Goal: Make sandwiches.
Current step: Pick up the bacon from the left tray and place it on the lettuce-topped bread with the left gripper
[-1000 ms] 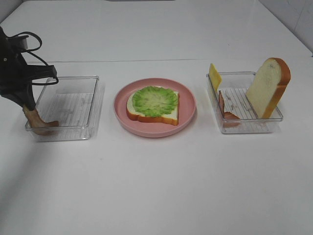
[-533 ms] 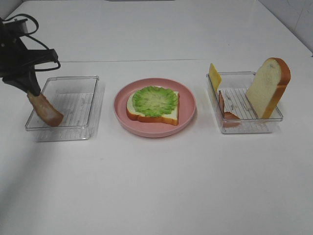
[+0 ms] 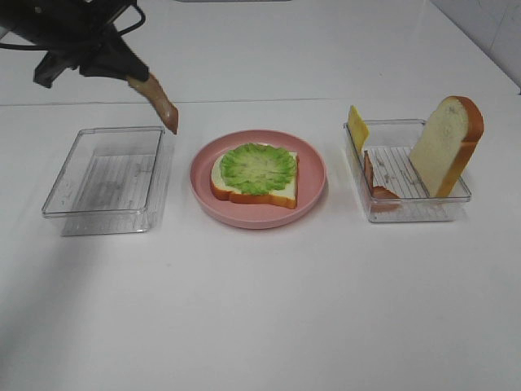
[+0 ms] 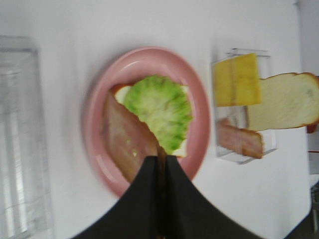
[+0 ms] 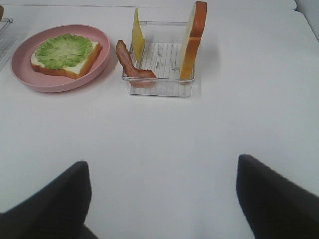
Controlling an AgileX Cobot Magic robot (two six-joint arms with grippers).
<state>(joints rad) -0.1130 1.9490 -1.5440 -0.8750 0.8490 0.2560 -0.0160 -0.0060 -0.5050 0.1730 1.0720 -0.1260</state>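
Observation:
A bread slice topped with green lettuce (image 3: pixel 256 173) lies on the round pink plate (image 3: pixel 313 187); it also shows in the left wrist view (image 4: pixel 159 110) and the right wrist view (image 5: pixel 64 52). My left gripper (image 3: pixel 130 77) is shut on a reddish-brown bacon strip (image 3: pixel 159 103) and holds it in the air just left of the plate; the strip shows in the left wrist view (image 4: pixel 127 139). The right tray (image 3: pixel 407 175) holds a standing bread slice (image 3: pixel 446 145), yellow cheese (image 3: pixel 356 125) and another bacon strip (image 3: pixel 376 183). My right gripper (image 5: pixel 162 199) is open over bare table.
An empty clear tray (image 3: pixel 110 175) stands left of the plate. The white table (image 3: pixel 260 309) stretches in front of the plate and trays.
My left gripper lifted the bacon strip out of the left tray and carried it up and right, toward the plate. The right arm has not moved.

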